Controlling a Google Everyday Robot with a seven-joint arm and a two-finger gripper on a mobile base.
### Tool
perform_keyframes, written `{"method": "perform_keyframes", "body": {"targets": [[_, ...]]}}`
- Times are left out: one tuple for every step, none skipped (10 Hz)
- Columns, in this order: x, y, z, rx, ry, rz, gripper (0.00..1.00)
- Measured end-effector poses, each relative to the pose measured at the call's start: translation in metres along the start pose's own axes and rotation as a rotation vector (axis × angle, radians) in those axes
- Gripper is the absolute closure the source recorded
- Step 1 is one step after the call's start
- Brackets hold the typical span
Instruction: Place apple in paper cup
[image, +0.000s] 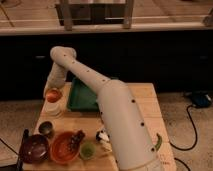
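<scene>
We begin at the gripper, which hangs at the far-left corner of the pale wooden table, at the end of the long white arm that reaches from the lower right up and over to about ten o'clock. Its jaws are opening around the small round orange-red apple, which shows just below the wrist. We cannot make out the fingers themselves.

Directly under the apple, at six o'clock from it, stands the short off-white paper cup. The fruit looks to sit just above the rim, perhaps touching it; we cannot tell which.

Moving outward, the green rectangular tray lies at three o'clock of the cup, just beside it. At six o'clock, nearer the front edge, sits the small grey metallic cup. Beyond it are the dark maroon bowl, the larger orange bowl and the small green cup, in a row along the front.

We judge the step in hand to be the release. Since the apple is about as wide as the cup, we should keep it centred over the mouth as the jaws open. A sideways nudge could tip so light a cup.
</scene>
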Motion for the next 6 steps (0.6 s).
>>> {"method": "perform_keyframes", "body": {"targets": [[-0.0006, 0.0003, -0.0001, 0.001, -0.001, 0.0, 0.44], [-0.0012, 0.0003, 0.0001, 0.006, 0.0, -0.001, 0.31], [-0.0013, 0.0007, 0.0003, 0.009, 0.001, -0.001, 0.24], [-0.0017, 0.001, 0.0008, 0.011, 0.0, 0.0, 0.21], [-0.0021, 0.0014, 0.0009, 0.013, -0.002, 0.0, 0.2], [-0.0023, 0.0024, 0.001, 0.015, -0.003, 0.001, 0.2]]}}
